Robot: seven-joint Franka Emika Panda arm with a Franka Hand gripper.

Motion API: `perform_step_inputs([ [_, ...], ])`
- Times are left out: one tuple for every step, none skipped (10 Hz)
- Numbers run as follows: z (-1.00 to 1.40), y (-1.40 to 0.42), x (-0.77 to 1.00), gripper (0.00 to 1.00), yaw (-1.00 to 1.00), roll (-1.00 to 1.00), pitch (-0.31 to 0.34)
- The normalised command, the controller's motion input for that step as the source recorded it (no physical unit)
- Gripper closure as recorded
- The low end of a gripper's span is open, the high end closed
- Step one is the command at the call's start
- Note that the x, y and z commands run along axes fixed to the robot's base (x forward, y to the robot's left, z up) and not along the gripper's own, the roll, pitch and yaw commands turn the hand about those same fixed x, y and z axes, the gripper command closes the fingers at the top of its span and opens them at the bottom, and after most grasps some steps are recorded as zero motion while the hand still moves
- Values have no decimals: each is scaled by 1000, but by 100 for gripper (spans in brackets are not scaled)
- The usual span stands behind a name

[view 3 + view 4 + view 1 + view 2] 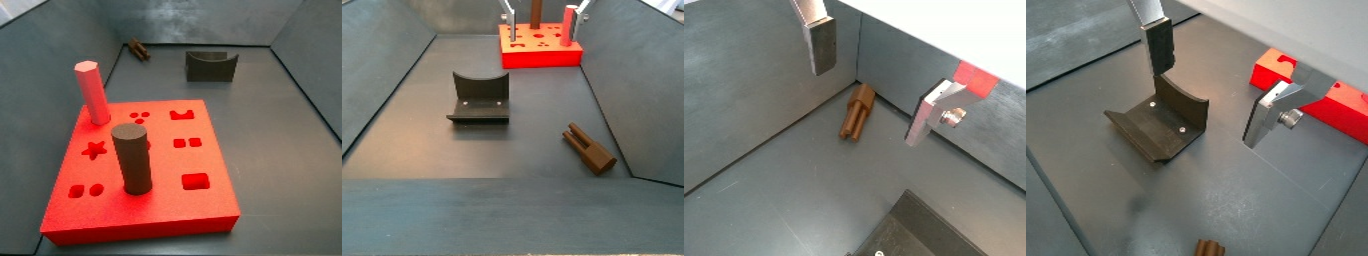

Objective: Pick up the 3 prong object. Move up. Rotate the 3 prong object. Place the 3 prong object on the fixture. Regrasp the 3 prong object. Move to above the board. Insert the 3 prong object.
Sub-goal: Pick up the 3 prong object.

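Observation:
The 3 prong object (858, 112) is a small brown piece lying flat on the dark floor beside a wall. It also shows in both side views (136, 48) (589, 148). My gripper (867, 106) hangs open well above the floor with nothing between its fingers, and the piece appears in the gap far below. In a wrist view the gripper (1207, 107) stands over the floor between the fixture (1160, 125) and the board (1313, 95). The fixture (480, 97) is a dark notched block. The red board (160, 190) has shaped cut-outs.
A pink hexagonal peg (94, 92) and a tall dark cylinder (131, 158) stand upright in the board. Dark sloping walls (629, 90) enclose the floor on all sides. The 3 prong object lies close to one wall.

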Motion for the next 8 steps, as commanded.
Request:
perform_step_inputs([
  [0,337,0,0,154,-44,-43],
  [-531,623,0,0,546,-74,-199],
  [-746,740,-157,0,520,-66,-250],
  [-749,737,-154,0,523,-66,-247],
  [-789,754,-189,0,514,-54,-233],
  [-574,771,-217,0,420,-26,-204],
  [0,0,0,0,0,0,24],
  [-51,0,0,0,0,17,-14],
])
